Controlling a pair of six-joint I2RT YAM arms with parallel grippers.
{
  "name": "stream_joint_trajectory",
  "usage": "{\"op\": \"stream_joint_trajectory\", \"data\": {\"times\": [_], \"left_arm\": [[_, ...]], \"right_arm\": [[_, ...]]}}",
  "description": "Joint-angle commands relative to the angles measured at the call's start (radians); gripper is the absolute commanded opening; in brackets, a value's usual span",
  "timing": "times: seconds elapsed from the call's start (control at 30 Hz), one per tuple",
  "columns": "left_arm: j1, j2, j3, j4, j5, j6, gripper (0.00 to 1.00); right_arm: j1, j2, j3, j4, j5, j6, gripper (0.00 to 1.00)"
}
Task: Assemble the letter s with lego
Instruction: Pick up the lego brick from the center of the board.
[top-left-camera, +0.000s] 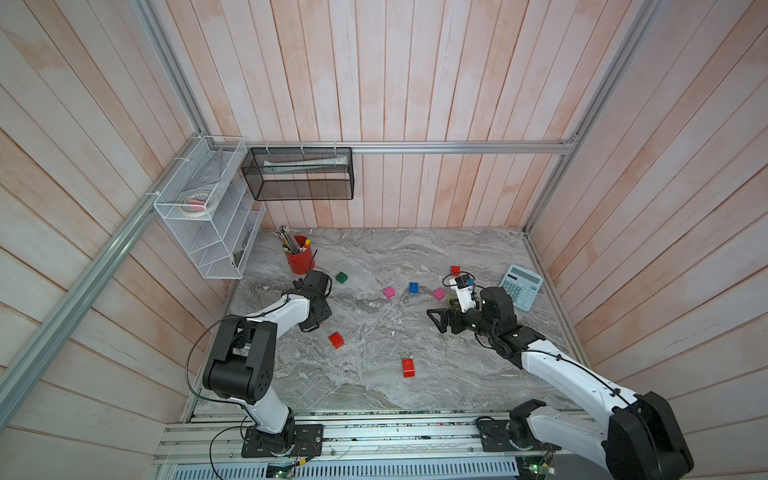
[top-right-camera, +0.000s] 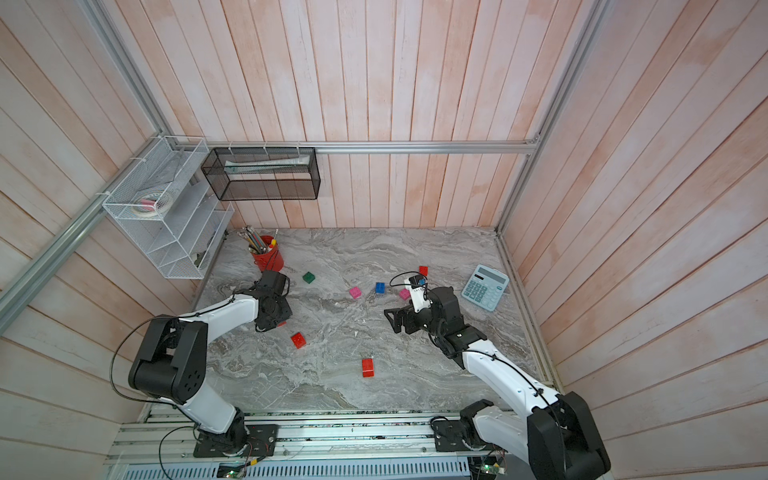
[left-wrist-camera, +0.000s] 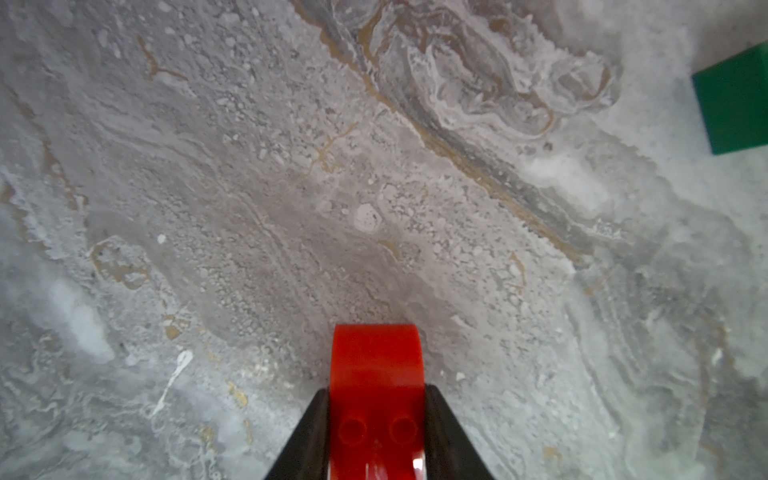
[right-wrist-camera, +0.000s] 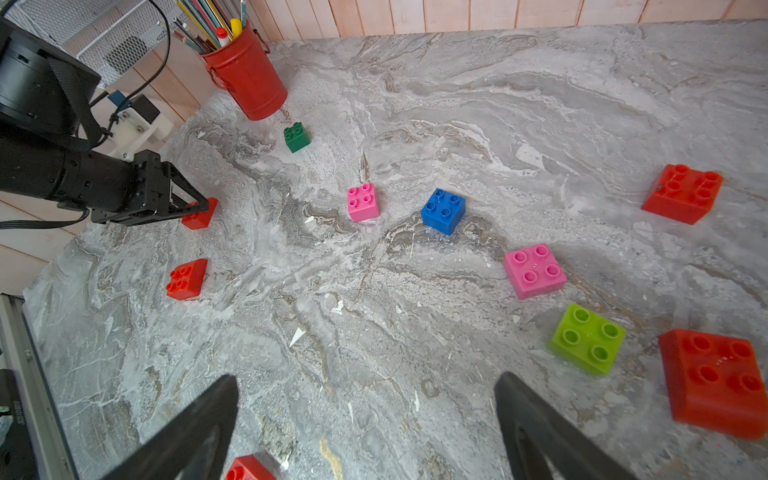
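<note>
Bright, even, diffuse light; shadows faint. Both top views bow the pale pink plank walls at edges. My left wrist view: red studded plastic brick close, blurry, small glare spot; grey marbled tabletop smears toward corners.

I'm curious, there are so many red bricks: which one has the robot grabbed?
The red brick pinched in the left gripper, a finger against each side; the other red bricks lie loose, with nothing gripping them.

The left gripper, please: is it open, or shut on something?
The left gripper is shut on a red brick: its fingers press the brick's two sides, no gap showing.
</note>
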Motion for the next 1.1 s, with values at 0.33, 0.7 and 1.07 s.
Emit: {"op": "stream_joint_trajectory", "data": {"times": [0.33,0.7,1.07], "left_arm": [[-0.014,-0.030,0.006,-0.033,0.014,-0.136,0.29],[-0.132,-0.034,0.084,-0.127,0.020,-0.350,0.29],[-0.305,0.077,0.224,-0.228,0.021,-0.600,0.29]], "right_arm": [[-0.054,-0.055,-0.017,0.002,-0.012,0.028,0.98],[-0.092,-0.078,-0.031,0.003,-0.036,0.033,0.98],[-0.144,-0.079,-0.053,0.012,-0.074,0.026,0.98]]}}
